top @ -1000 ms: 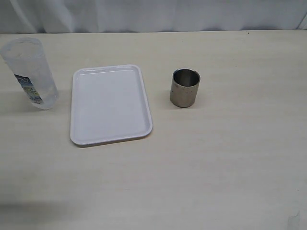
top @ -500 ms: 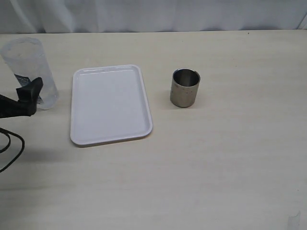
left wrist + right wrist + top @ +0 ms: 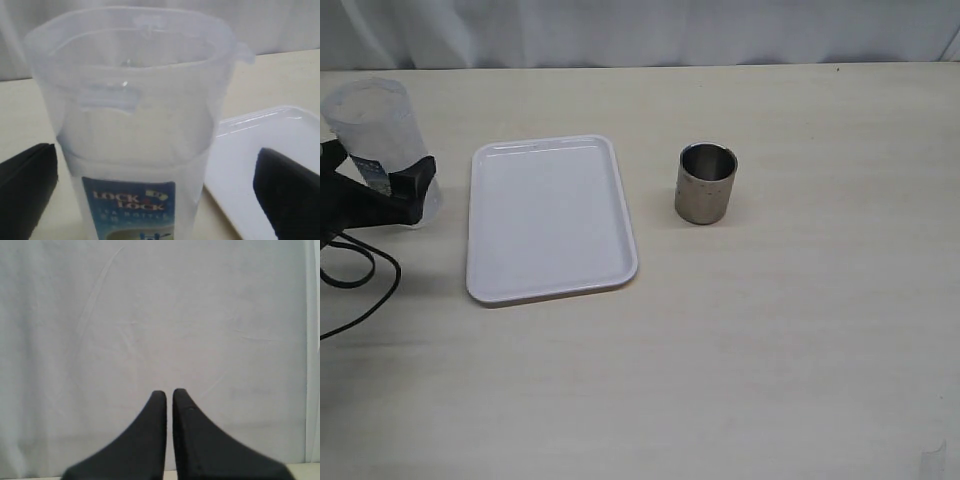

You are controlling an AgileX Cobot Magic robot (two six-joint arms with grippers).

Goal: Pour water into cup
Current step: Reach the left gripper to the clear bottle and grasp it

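The left gripper [image 3: 156, 195] is spread wide, its black fingers [image 3: 287, 197] straddling the clear Lock & Lock bottle [image 3: 135, 100], with a visible gap on the tray side. A faint level line partway up the bottle's wall marks the water [image 3: 140, 172]. The bottle stands lidless at the exterior view's upper left, just beside the white tray [image 3: 550, 215]. The steel cup [image 3: 705, 185] stands upright right of the tray, apart from it. The right gripper [image 3: 169, 392] is pinched nearly together on nothing, facing a white curtain [image 3: 150, 315]

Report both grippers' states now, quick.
Left gripper: open, fingers either side of the clear container.
Right gripper: closed, empty.
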